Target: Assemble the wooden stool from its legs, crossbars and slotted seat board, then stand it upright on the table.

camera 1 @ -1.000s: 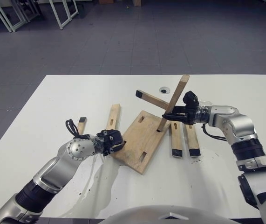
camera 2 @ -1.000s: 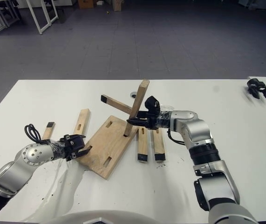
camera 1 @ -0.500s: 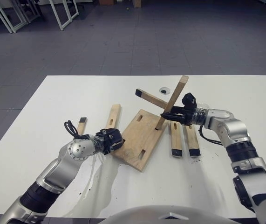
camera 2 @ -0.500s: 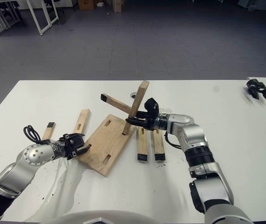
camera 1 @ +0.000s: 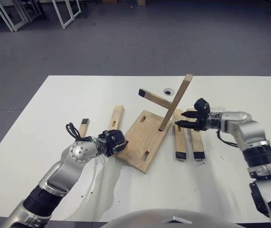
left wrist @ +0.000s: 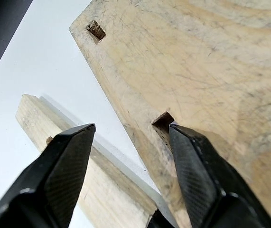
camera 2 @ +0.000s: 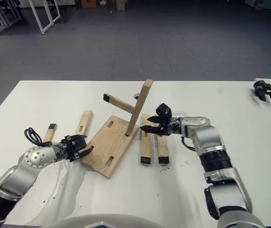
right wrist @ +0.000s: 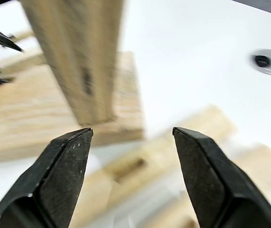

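The slotted seat board lies flat at mid-counter, well in from every counter edge. One stool leg stands tilted in the board's far right slot. A crossbar juts from the leg toward the robot's left. The right tool hangs just beside the leg with its fingers spread, not touching it. Two loose legs lie side by side under that tool, close along the board's right edge. The left tool sits at the board's near left edge, fingers spread astride it, one fingertip by a slot. A slotted leg and a short piece lie just left of the board.
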